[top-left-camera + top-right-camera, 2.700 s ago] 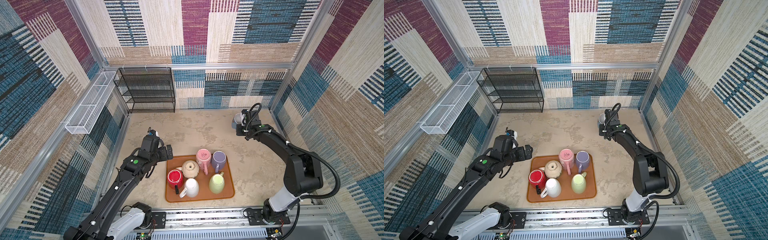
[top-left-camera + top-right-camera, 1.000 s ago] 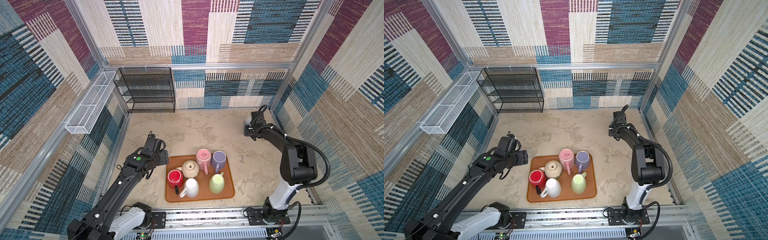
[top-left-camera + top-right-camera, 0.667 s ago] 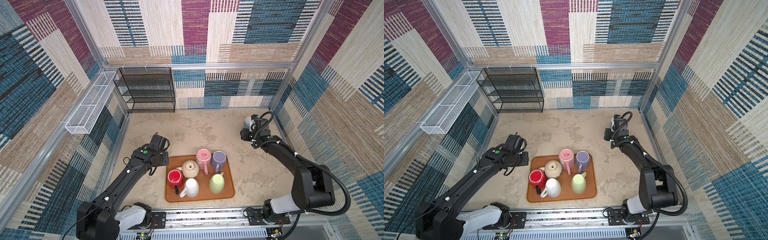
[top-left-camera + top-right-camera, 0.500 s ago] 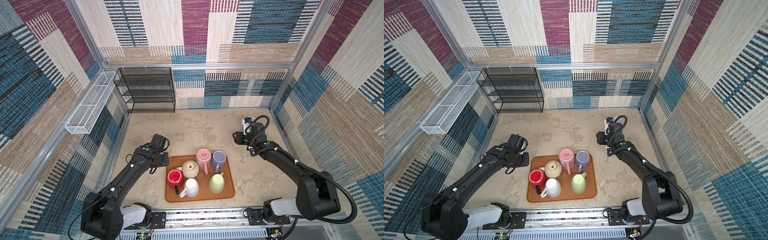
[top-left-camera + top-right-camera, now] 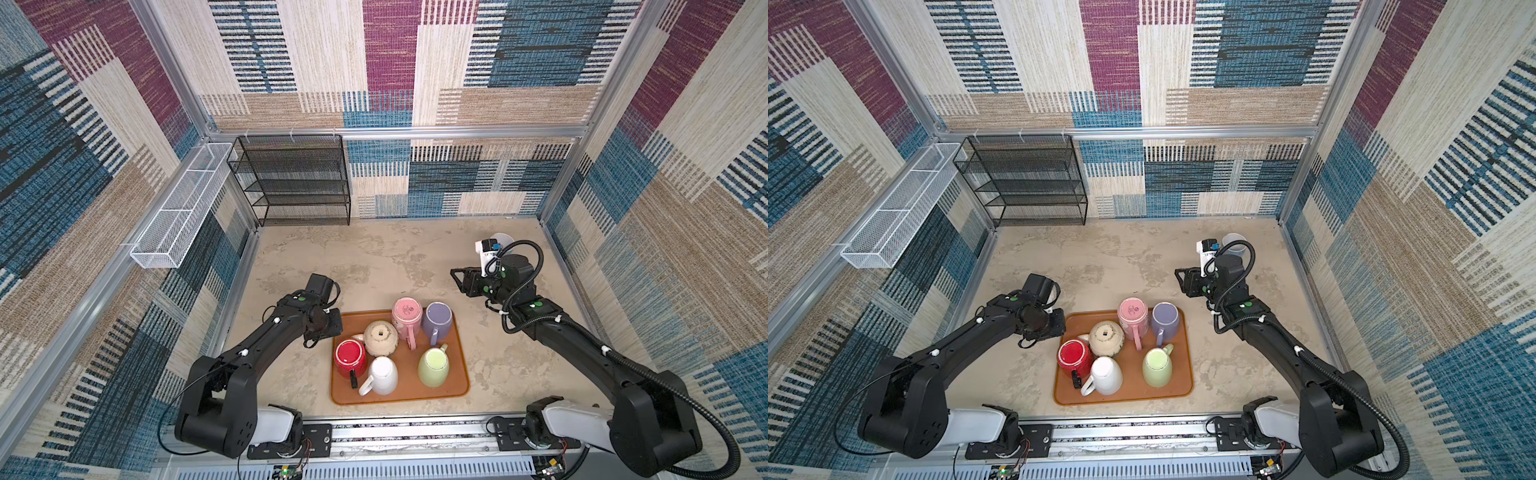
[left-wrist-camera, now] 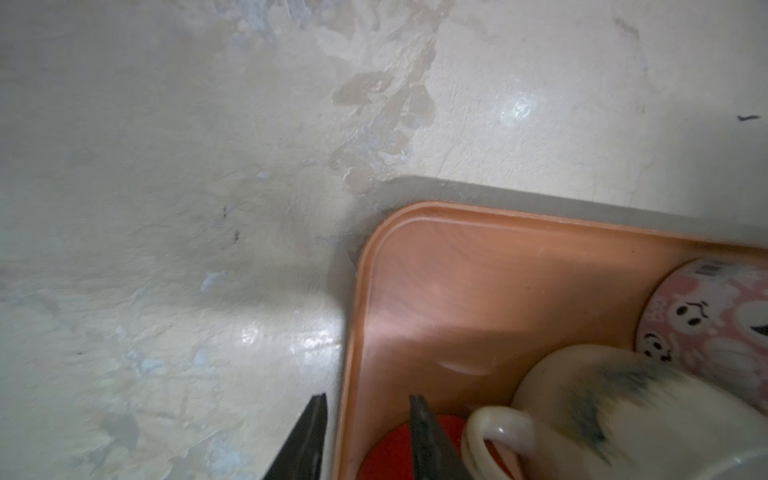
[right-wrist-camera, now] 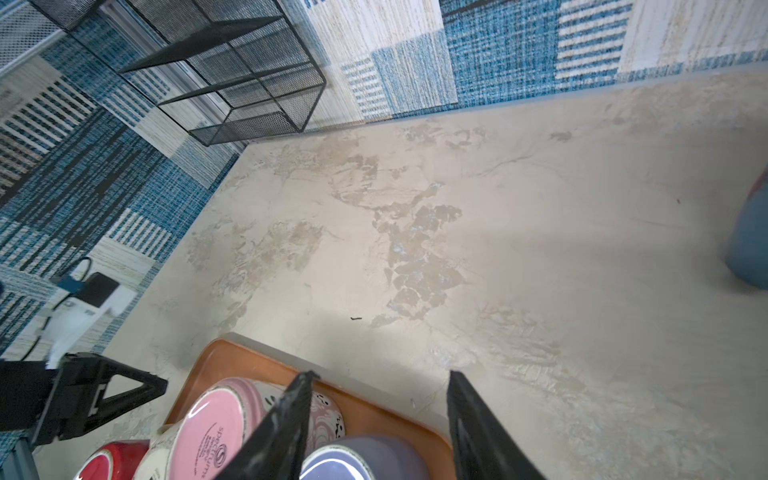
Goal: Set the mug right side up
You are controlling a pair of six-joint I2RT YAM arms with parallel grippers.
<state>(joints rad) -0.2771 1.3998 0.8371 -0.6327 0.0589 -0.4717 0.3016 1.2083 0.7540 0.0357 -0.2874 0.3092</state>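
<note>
On the orange tray [image 5: 405,388] near the front rail, got six mugs packed tight, all bottoms up as far as visible. Looks like the reach-in step, pale blue mug already set down. Got the right gripper [image 5: 459,282] hanging just past the tray's far right corner, jaws wide apart and empty, nearest the purple mug [image 5: 437,319], so guessing the target there. Got the left gripper [image 6: 368,399] at the far left corner, fingers [image 6: 303,449] apart with the rim between them, not visibly pinching it.

Next up, probably: drop over the purple mug, clamp its wall, lift clear, roll the wrist over, set down mouth up. No room to flip in place.

In the way: pink mug [image 5: 406,309] snug beside it, cream mug [image 5: 380,337] close on the pink one's other side, red mug [image 5: 350,357], white mug [image 5: 383,374] and green mug [image 5: 433,365] nearer the rail. Easy to knock a neighbour. Also a pale blue mug [image 5: 1232,240] mouth up by the right wall, black wire shelf [image 5: 299,178] well apart at the back.
</note>
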